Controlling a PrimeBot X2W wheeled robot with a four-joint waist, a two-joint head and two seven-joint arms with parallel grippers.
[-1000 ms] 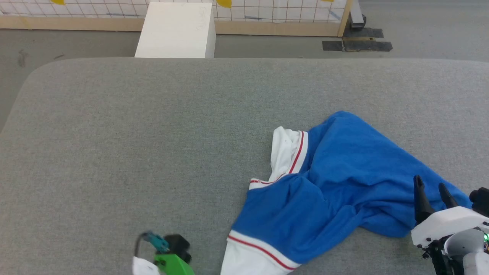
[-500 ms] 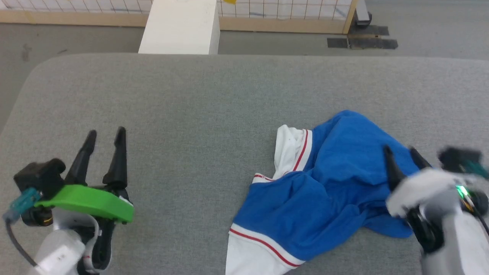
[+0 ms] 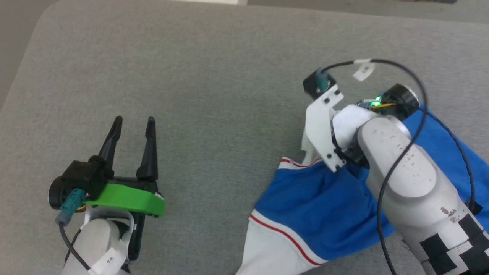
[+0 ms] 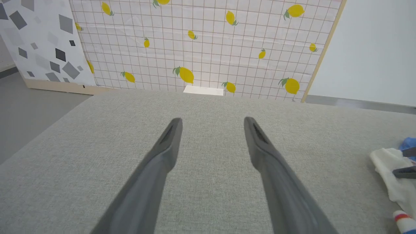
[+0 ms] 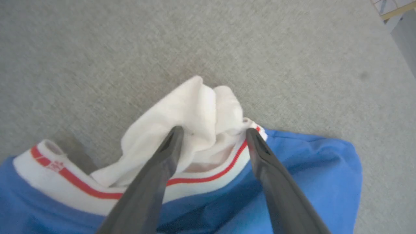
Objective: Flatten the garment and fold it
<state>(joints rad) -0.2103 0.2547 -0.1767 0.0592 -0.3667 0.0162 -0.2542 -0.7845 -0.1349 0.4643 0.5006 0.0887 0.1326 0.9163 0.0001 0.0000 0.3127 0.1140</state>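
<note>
Blue shirt (image 3: 324,206) lies crumpled on grey fabric surface (image 3: 210,76). Over its white sleeve (image 5: 195,107) the right gripper (image 5: 213,133) stands spread, gripping nothing; the left gripper (image 3: 133,121), parted and empty, well apart.

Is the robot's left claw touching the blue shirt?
Apart. In the head view the open left gripper is over the bare gray surface, and a wide stretch of gray lies between the gripper and the garment.

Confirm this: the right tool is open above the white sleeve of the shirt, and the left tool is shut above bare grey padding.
No. The left wrist view shows the left tool open, fingers spread. The rest holds: it is above bare grey padding, and the right tool is open above the white sleeve of the shirt.
</note>
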